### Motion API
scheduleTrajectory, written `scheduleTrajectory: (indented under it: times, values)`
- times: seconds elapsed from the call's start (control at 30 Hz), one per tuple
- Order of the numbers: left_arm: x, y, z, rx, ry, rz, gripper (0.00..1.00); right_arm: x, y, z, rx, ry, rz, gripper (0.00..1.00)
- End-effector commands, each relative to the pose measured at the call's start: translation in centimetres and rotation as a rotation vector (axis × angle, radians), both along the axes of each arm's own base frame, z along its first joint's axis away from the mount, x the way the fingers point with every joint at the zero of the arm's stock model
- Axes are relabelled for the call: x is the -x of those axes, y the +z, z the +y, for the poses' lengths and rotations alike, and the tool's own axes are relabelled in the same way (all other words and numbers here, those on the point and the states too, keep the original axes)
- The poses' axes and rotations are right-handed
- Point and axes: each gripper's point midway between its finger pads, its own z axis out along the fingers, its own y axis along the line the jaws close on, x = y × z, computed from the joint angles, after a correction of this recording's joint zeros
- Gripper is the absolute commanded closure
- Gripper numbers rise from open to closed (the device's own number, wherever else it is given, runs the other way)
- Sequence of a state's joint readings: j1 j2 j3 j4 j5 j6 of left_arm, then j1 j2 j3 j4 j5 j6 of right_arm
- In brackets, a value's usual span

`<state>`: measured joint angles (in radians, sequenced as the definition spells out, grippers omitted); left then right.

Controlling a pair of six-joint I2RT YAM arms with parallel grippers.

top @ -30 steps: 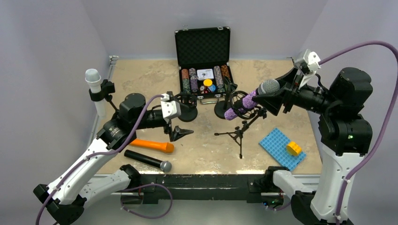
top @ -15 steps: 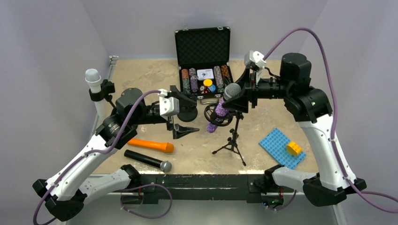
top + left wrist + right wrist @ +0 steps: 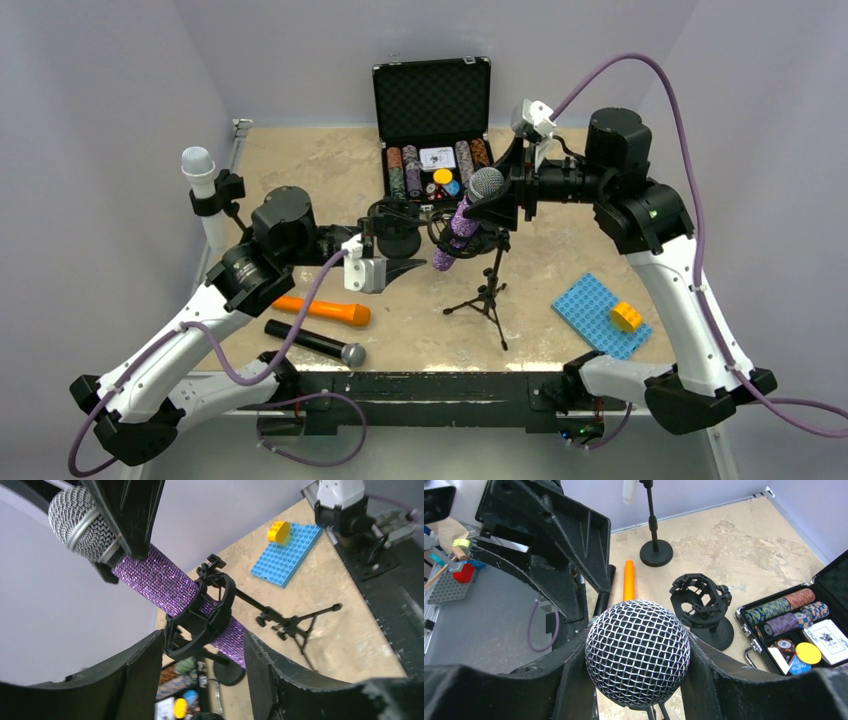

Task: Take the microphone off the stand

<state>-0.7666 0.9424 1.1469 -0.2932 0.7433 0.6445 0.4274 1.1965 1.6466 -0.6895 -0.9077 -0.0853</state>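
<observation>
**Purple glitter microphone (image 3: 460,220) gripped at the head, still in its clip**

The right gripper (image 3: 492,198) clamps the microphone at its mesh head, jaws about half spread. The handle sits tilted through the black clip (image 3: 200,622) of the stand (image 3: 487,295), mid-table. The left gripper (image 3: 202,639) is just short of that clip, jaws parted. There's a poker-chip case (image 3: 432,100) at twelve o'clock, an orange microphone (image 3: 325,311) and a black microphone (image 3: 315,342) at seven, and a blue plate (image 3: 590,305) at four.

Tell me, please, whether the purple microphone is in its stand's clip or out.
In: the purple microphone passes through the black clip of the tripod stand, showing on both sides.
</observation>
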Motion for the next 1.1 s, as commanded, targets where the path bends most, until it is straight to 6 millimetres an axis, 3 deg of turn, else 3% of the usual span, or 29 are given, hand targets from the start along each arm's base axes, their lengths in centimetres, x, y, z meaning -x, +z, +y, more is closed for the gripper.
scheduleTrajectory:
  times: [0.0,0.17,0.37,0.43,0.5,0.53,0.77,1.07]
  values:
    - [0.6,2.5,-0.3,0.009,-0.1,-0.314,0.45,0.9,2.8,0.1,-0.067,0.022,-0.115,1.0]
    - [0.6,2.3,-1.2,-0.001,-0.152,-0.409,0.49,1.0,2.7,0.0,-0.068,0.019,-0.105,1.0]
    - [0.1,0.3,-2.0,-0.067,-0.195,-0.497,0.54,1.4,2.6,0.0,-0.074,0.029,-0.097,1.0]
    - [-0.3,-0.4,-2.3,-0.093,-0.204,-0.514,0.65,1.5,2.6,0.0,-0.076,0.031,-0.091,1.0]
    - [-0.7,-1.1,-2.7,-0.11,-0.206,-0.532,0.94,1.5,2.6,0.0,-0.08,0.032,-0.088,1.0]
    - [-0.9,-1.4,-2.9,-0.111,-0.203,-0.546,1.0,1.6,2.6,0.0,-0.081,0.033,-0.089,1.0]
    - [-0.1,-2.0,-3.0,-0.158,-0.258,-0.48,1.0,2.3,4.9,-0.6,-0.071,0.044,-0.191,1.0]
    - [2.0,-3.7,-1.2,-0.308,-0.373,-0.4,1.0,2.0,11.5,-1.7,-0.088,-0.02,-0.441,1.0]
